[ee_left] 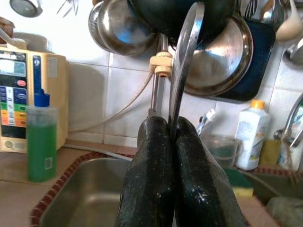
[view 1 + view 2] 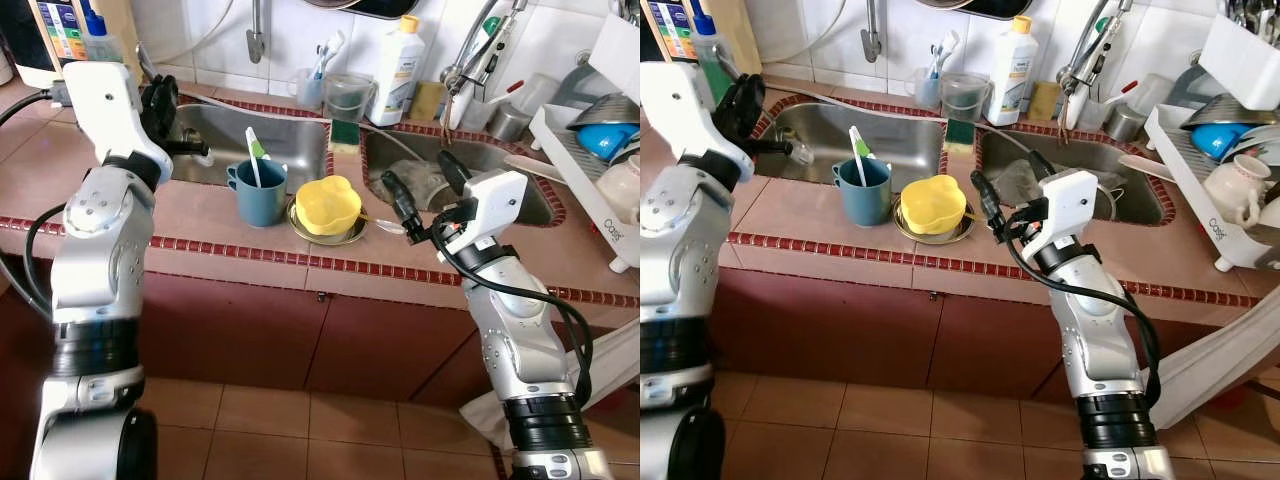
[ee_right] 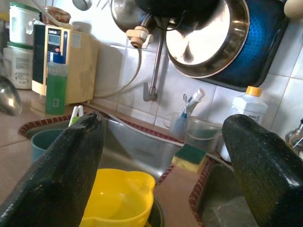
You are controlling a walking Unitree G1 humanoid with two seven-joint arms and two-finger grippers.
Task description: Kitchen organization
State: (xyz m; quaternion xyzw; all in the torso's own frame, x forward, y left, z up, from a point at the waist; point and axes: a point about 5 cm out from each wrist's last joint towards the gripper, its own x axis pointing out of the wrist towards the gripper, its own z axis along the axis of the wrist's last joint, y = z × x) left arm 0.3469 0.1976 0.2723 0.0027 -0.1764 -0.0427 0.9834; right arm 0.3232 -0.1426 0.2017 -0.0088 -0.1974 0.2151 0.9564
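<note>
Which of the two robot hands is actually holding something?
The left gripper: its black fingers are pinched shut on a slim metal utensil handle. The right gripper is spread open beside the yellow bowl.

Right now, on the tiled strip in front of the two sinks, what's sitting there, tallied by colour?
Blue: 1, the mug with a white and green utensil standing in it.
Yellow: 1, the bowl.
Metal: 1, the small plate under that bowl.
Total: 4 items, with the spoon sticking out from under the bowl, not counting the utensil in the mug.
</note>
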